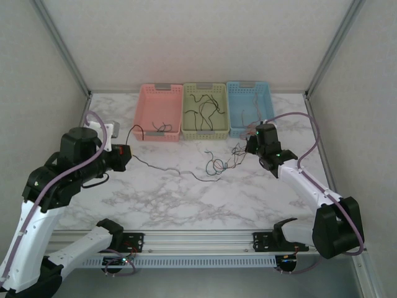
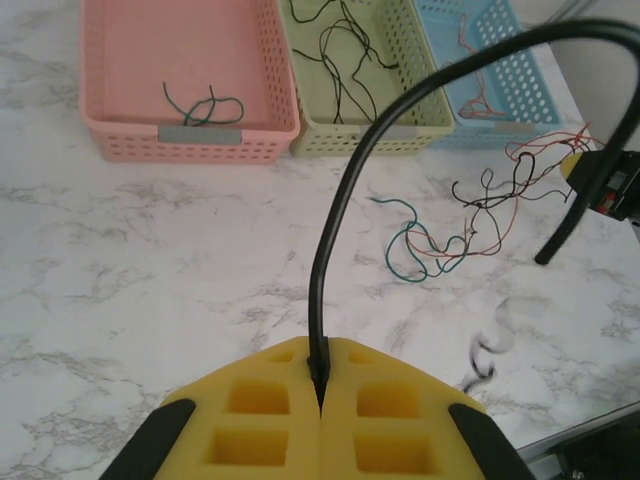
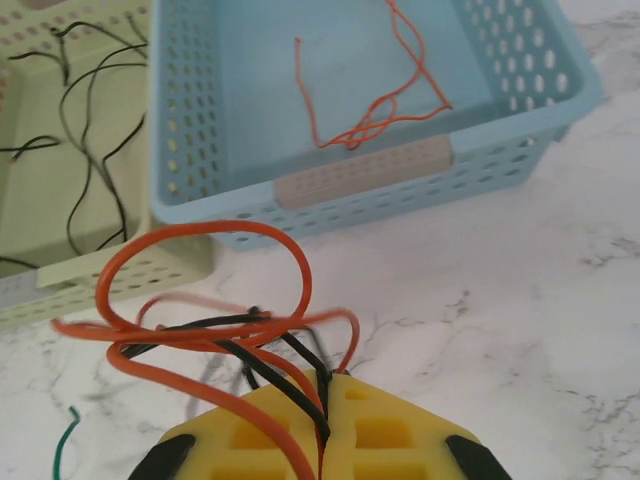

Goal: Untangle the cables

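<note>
My left gripper (image 1: pixel 127 156) (image 2: pixel 322 385) is shut on one black cable (image 2: pixel 340 220). That cable arcs up from the yellow pads and trails right across the marble (image 1: pixel 167 169). A loose tangle of black, red and green cables (image 1: pixel 223 162) (image 2: pixel 470 220) lies mid-table, in front of the baskets. My right gripper (image 1: pixel 250 146) (image 3: pixel 325 410) is shut on red and black cables (image 3: pixel 200 335) at the tangle's right end. A red loop stands up above its pads.
Three baskets line the back. The pink basket (image 1: pixel 158 136) (image 2: pixel 190 145) holds a green-dark wire, the green basket (image 1: pixel 205 134) (image 2: pixel 380 135) holds black wires, and the blue basket (image 1: pixel 229 108) (image 3: pixel 360 180) holds a red wire (image 3: pixel 370 110). Frame posts stand at the back corners.
</note>
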`<state>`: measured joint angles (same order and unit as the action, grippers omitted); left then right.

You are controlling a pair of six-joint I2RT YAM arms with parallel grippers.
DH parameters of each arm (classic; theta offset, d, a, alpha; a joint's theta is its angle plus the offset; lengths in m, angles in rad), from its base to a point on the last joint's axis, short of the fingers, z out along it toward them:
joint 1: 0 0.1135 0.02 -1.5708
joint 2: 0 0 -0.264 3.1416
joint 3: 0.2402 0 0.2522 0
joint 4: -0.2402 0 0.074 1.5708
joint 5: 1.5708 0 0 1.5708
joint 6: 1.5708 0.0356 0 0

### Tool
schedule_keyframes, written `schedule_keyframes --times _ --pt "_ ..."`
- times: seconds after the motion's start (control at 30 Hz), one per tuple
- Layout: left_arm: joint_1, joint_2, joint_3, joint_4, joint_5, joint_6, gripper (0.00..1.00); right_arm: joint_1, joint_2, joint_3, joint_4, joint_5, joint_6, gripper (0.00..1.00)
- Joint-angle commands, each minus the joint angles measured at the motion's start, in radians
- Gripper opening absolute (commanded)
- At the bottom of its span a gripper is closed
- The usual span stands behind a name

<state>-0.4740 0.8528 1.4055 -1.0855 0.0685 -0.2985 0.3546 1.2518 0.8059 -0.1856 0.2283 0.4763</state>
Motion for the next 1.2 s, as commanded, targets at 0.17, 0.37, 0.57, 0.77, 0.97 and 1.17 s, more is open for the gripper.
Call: schedule_keyframes --times 0.17,0.37,0.57,0.77,0.97,1.17 --pt "0.002 0.130 0.107 0.095 -0.081 -0.042 0.00 -0.014 -0.005 -0.047 0.042 -0.064 0.019 0.00" --pt "0.003 0.372 0.270 0.218 -0.336 -0.034 0.00 -0.014 -0.021 -0.079 0.039 -0.085 0.015 0.00" --pt "0.006 0.682 0.495 0.222 -0.422 0.077 0.00 -0.015 -0.057 -0.073 0.008 -0.111 -0.008 0.00" --pt "0.006 0.996 0.849 0.112 -0.472 0.156 0.00 -0.015 -0.072 -0.075 -0.001 -0.118 -0.019 0.00" --pt "0.003 1.256 1.153 -0.011 -0.455 0.219 0.00 -0.017 -0.081 -0.077 -0.008 -0.128 -0.034 0.00" --pt "-0.016 1.417 1.221 -0.002 -0.452 0.232 0.00 -0.019 -0.073 -0.073 -0.005 -0.143 -0.034 0.00"
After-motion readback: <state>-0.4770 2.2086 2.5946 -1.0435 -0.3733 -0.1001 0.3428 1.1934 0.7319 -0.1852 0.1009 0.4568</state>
